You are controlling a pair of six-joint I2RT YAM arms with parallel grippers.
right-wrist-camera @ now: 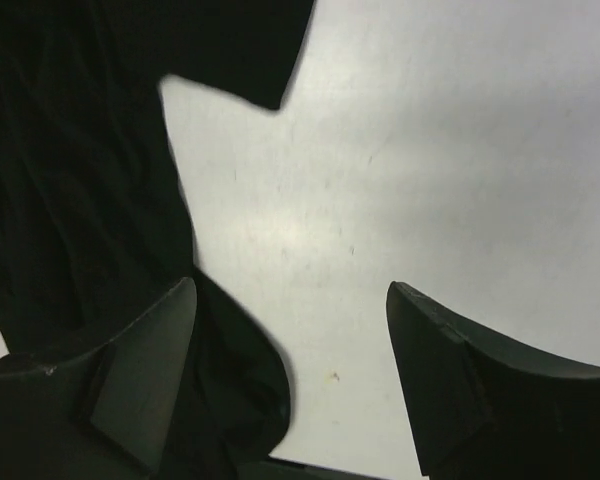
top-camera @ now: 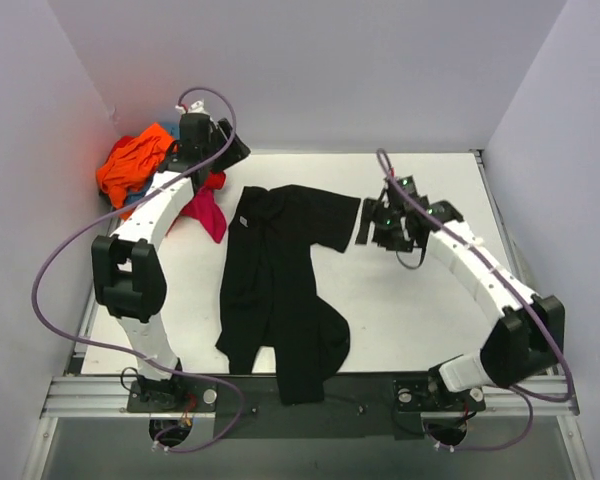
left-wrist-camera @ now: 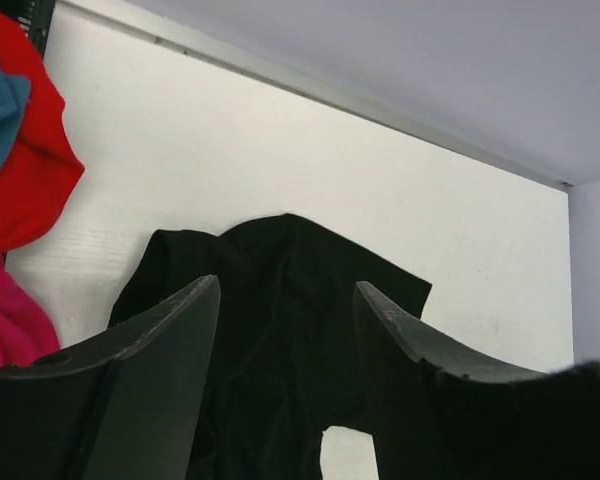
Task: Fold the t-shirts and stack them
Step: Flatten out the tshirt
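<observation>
Left pincer (top-camera: pixel 237 150) beside heap of coloured shirts (top-camera: pixel 136 165)

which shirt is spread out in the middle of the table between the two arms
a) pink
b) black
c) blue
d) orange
B: the black t-shirt lies spread out on the table between the arms, while the orange, pink and blue garments are bunched in a pile at the far left corner.
</observation>
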